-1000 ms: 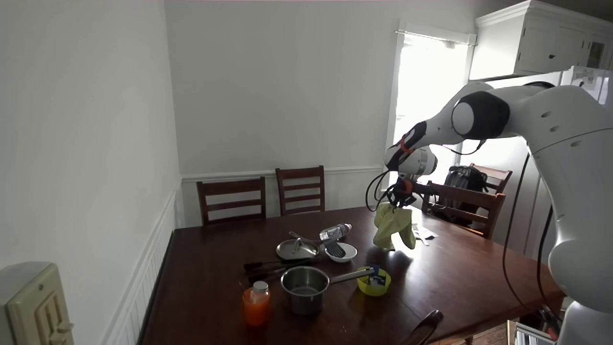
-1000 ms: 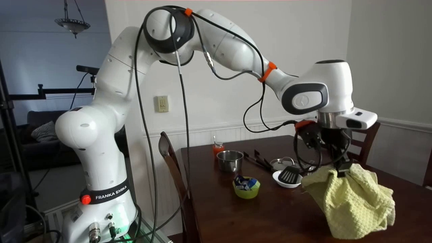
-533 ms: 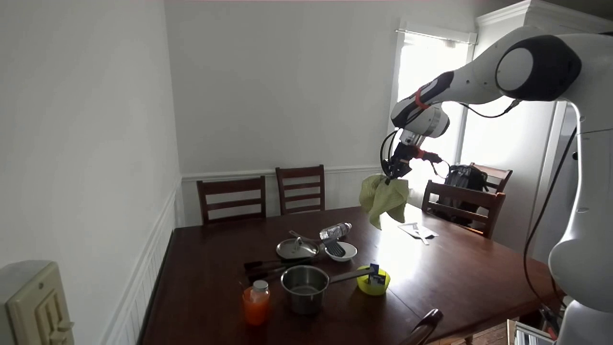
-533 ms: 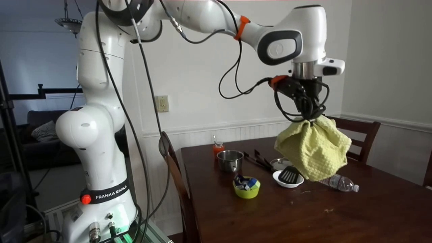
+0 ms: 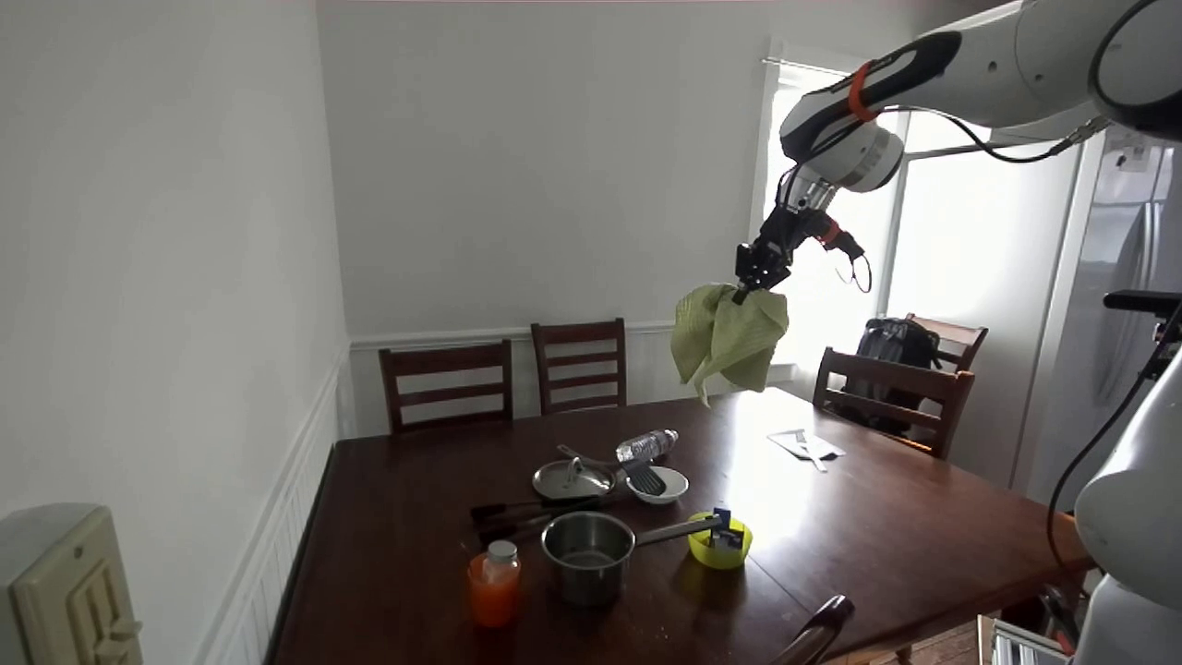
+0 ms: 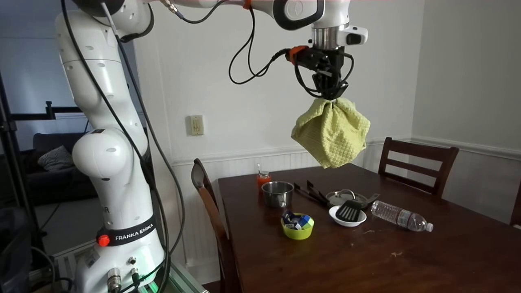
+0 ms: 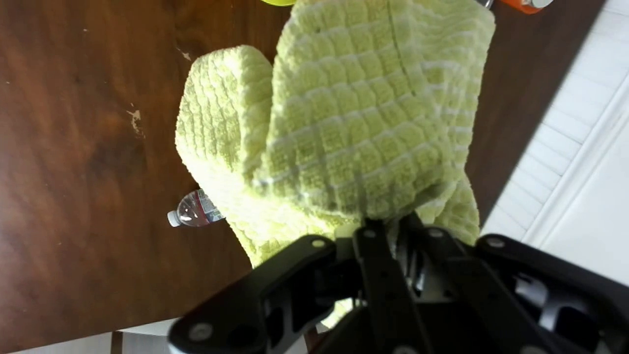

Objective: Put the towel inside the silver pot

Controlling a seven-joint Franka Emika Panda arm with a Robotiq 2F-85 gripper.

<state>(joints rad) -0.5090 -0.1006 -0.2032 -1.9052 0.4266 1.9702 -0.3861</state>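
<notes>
Hand pinches the towel; both exterior views show the pot, the wrist view perhaps a sliver.

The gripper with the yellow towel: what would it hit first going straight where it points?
Beyond the dangling towel, the downward-pointing gripper would probably meet the lid or the white bowl beside it; depth is unclear.

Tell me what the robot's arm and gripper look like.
The arm is white and rounded, with dark joint trim and a silver ring at the wrist. A black collar near the base reads FRANKA EMIKA in white, beside a red button. Black cables run along the arm, past an orange strap. The gripper is black, with two slim fingers.
</notes>
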